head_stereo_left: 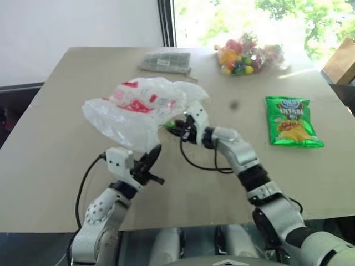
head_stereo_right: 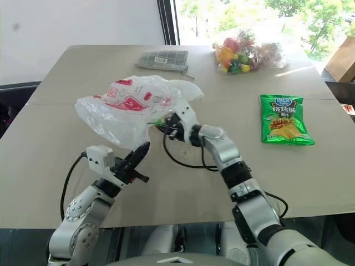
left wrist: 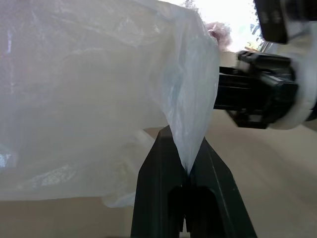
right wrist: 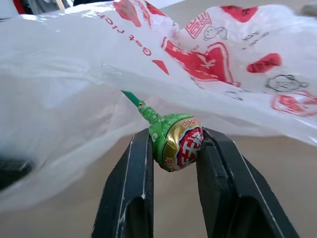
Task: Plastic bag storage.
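The left gripper (left wrist: 188, 171) is clamped tight on a pinched fold of the plastic bag (head_stereo_left: 138, 108), holding the bag up off the table (head_stereo_left: 66, 149). The right gripper (right wrist: 173, 148) is closed narrowly around a lollipop (right wrist: 176, 146) in a green and gold wrapper, its green stick pointing at the bag; the sweet sits just at the bag's underside, and whether it touches the film cannot be told.

The bag is thin, translucent white, printed with red logos, small cartoon figures and red lettering, seen mirrored through the film and not fully readable. The lollipop's wrapper carries red characters and small letters that appear to end in "pop".

Relative to the bag: a glossy green snack packet (head_stereo_left: 291, 122) with a blue badge and a picture of yellow crisps lies flat on the table well to its right. Beyond the bag, a small clear bag of colourful toy fruit and vegetables rests near the table's far edge, and a flat grey packet (head_stereo_left: 165, 61) lies beside that.
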{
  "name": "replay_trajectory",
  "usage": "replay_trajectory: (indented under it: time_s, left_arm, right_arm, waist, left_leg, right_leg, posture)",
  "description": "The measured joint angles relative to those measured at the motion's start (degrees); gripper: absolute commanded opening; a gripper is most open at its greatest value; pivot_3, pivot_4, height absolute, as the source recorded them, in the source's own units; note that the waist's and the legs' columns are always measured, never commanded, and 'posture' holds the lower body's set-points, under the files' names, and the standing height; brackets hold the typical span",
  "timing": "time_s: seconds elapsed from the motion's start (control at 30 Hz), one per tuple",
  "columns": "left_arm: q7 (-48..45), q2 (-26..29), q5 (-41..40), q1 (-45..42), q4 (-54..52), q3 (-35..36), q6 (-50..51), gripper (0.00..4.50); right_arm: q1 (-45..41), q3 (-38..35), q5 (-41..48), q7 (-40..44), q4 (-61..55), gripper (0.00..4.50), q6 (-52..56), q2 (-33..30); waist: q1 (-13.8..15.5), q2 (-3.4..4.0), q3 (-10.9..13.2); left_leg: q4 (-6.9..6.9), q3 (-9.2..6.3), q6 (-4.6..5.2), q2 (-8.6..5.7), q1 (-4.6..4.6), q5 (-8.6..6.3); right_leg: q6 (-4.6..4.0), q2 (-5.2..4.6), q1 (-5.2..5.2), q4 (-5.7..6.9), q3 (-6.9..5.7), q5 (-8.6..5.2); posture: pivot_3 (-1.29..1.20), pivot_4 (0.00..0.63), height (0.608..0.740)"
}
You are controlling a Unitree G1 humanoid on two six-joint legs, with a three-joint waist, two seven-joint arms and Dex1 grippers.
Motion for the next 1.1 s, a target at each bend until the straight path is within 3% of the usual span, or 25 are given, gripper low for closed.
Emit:
replay_trajectory:
  time_s: [0.13, 0.33, 0.67, 0.73, 0.93, 0.97, 1.1]
  left_arm:
    - [-2.46, 0.86, -0.18, 3.58, -1.63, -2.26, -0.35, 0.0]
    - [-3.66, 1.19, 0.59, 4.76, -2.02, -4.94, -1.65, 0.0]
    - [-4.24, 0.69, -3.0, 1.36, -1.89, -3.4, -2.47, 0.0]
    - [-3.82, 0.26, -4.77, -0.44, -1.88, -2.77, -1.79, 0.0]
    - [-0.16, -1.37, -13.02, -6.75, -1.76, -0.77, 3.41, 0.0]
    - [0.41, -1.34, -14.19, -7.42, -1.69, 0.01, 4.09, 0.0]
    - [1.54, -1.08, -16.7, -8.48, 0.05, 2.32, 5.77, 0.0]
  right_arm:
    - [-5.44, -1.79, 0.23, -2.82, 9.4, 0.7, -3.13, 2.85]
    - [-12.3, -12.7, 4.23, -14.19, 21.26, 0.7, -12.28, 3.32]
    - [-14.8, -16.51, 1.45, -25.48, 19.63, 0.7, -23.6, 1.59]
    - [-14.67, -14.45, -0.11, -23.85, 18.09, 1.73, -21.6, 0.29]
    - [-12.58, -12.39, -2.31, -22.5, 17.38, 4.22, -15.63, -0.98]
    - [-12.56, -12.4, -2.46, -22.54, 17.3, 4.44, -15.29, -1.31]
    - [-10.66, -12.36, -2.6, -22.46, 15.73, 4.44, -14.46, -1.97]
  waist:
    - [0.0, 0.07, 0.04]
    - [-0.44, 0.19, 0.12]
    - [-1.32, 0.21, 0.13]
    - [-1.32, 0.2, 0.12]
    - [-1.3, 0.2, 0.12]
    - [-1.31, 0.2, 0.12]
    - [-1.35, 0.2, 0.11]
  left_leg:
    - [-0.01, -0.04, -0.01, -0.01, 0.0, 0.0]
    - [-0.02, -0.03, -0.07, 0.01, -0.12, 0.04]
    - [0.0, 0.0, -0.11, 0.02, -0.63, 0.07]
    - [0.01, 0.0, -0.11, 0.02, -0.62, 0.08]
    - [0.02, 0.0, -0.12, 0.03, -0.62, 0.08]
    - [0.02, 0.0, -0.12, 0.03, -0.62, 0.08]
    - [0.02, 0.0, -0.13, 0.03, -0.62, 0.09]
  right_leg:
    - [-0.01, -0.02, -0.01, 0.0, -0.06, 0.0]
    - [-0.01, 0.0, -0.15, 0.06, -0.04, 0.0]
    - [0.01, 0.04, -0.59, 0.09, -0.05, 0.01]
    - [0.01, 0.06, -0.58, 0.09, -0.04, 0.01]
    - [0.02, 0.11, -0.58, 0.11, -0.04, 0.01]
    - [0.02, 0.21, -0.58, 0.1, -0.04, 0.01]
    - [0.02, 0.31, -0.58, 0.1, -0.02, 0.01]
  posture:
    - [0.0, 0.15, 0.74]
    - [0.0, 0.15, 0.74]
    - [0.0, 0.15, 0.74]
    - [0.0, 0.15, 0.74]
    - [0.0, 0.15, 0.74]
    - [0.0, 0.15, 0.74]
    - [0.0, 0.15, 0.74]
